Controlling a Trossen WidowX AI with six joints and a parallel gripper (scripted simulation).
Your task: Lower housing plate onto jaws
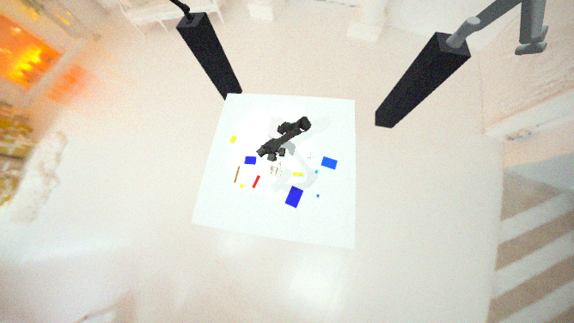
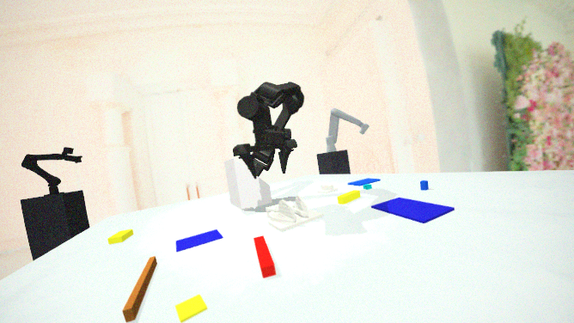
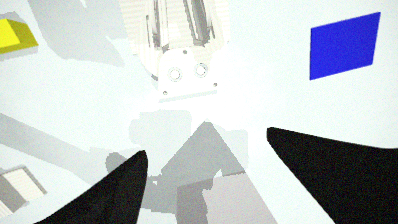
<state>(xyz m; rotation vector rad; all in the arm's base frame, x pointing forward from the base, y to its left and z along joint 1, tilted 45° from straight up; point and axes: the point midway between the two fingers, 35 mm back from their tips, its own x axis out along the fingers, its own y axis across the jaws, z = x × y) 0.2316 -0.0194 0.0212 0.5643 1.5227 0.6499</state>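
The off-white gripper assembly (image 1: 275, 170) (image 2: 293, 215) stands on its flat base in the middle of the table. In the wrist view, the housing plate (image 3: 188, 84) lies over the rear ends of the two jaws (image 3: 156, 30) (image 3: 198, 25), with two round rings showing on its top. It looks flat from above; the top and exterior views are too small to tell whether it is fully down on the stubs. My gripper (image 1: 277, 155) (image 2: 270, 174) (image 3: 208, 144) is open and empty. It is above and behind the assembly, clear of the plate.
A pale block (image 2: 245, 185) (image 3: 240, 200) stands beneath the arm. A yellow bar (image 1: 297, 173) (image 2: 349, 197), a red bar (image 1: 256, 181) (image 2: 265, 257) and a dark blue slab (image 1: 250, 160) (image 2: 199, 240) (image 3: 344, 46) lie around the assembly. A small pale part (image 1: 310, 155) (image 2: 327, 188) lies farther back.
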